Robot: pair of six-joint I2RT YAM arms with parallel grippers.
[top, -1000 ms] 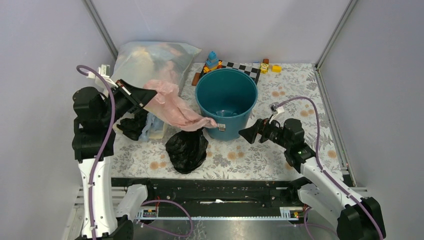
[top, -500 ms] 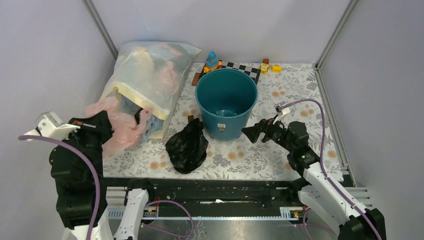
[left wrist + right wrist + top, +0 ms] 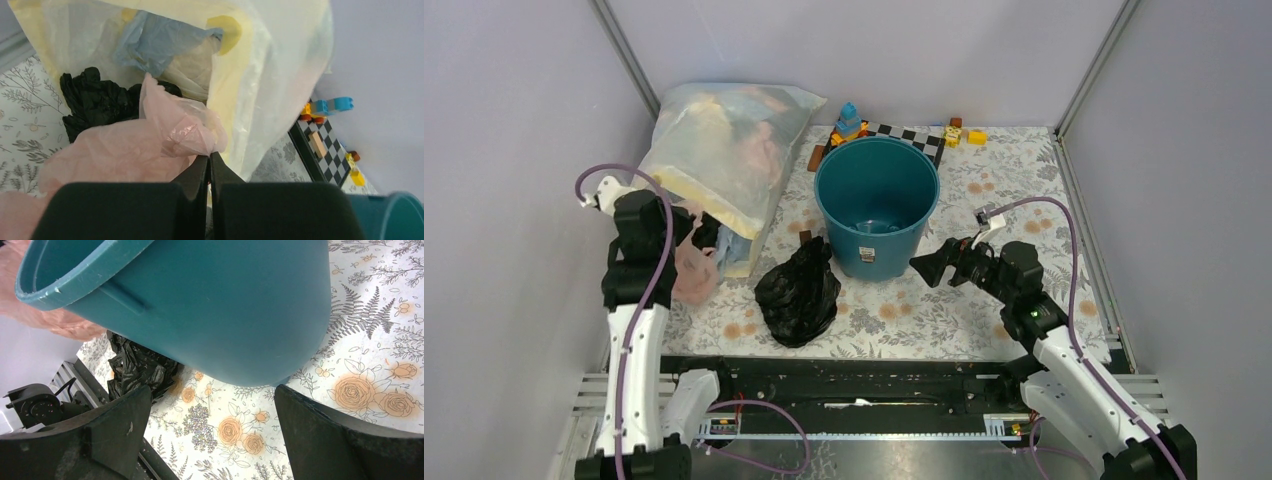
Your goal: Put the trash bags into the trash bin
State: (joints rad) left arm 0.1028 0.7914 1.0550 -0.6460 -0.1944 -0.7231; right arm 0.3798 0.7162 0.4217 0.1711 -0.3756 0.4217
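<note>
- Pinching the pink bag (image 3: 125, 150) in the tightly pressed left gripper (image 3: 209, 162), now pulled back left beside the big clear bag (image 3: 724, 140), well away from the trash bin (image 3: 876, 190).
- Leaving the black trash bag (image 3: 799, 290) lying just near-left of the trash bin, not yet inside.
- Holding the right gripper (image 3: 210, 390) spread wide, right of the trash bin, gripping nothing.

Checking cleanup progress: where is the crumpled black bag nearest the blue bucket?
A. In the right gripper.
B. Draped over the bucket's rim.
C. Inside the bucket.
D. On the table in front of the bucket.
D: the black bag lies on the table on the near side of the bucket, whose inside looks bare; the right gripper is open and empty.
</note>
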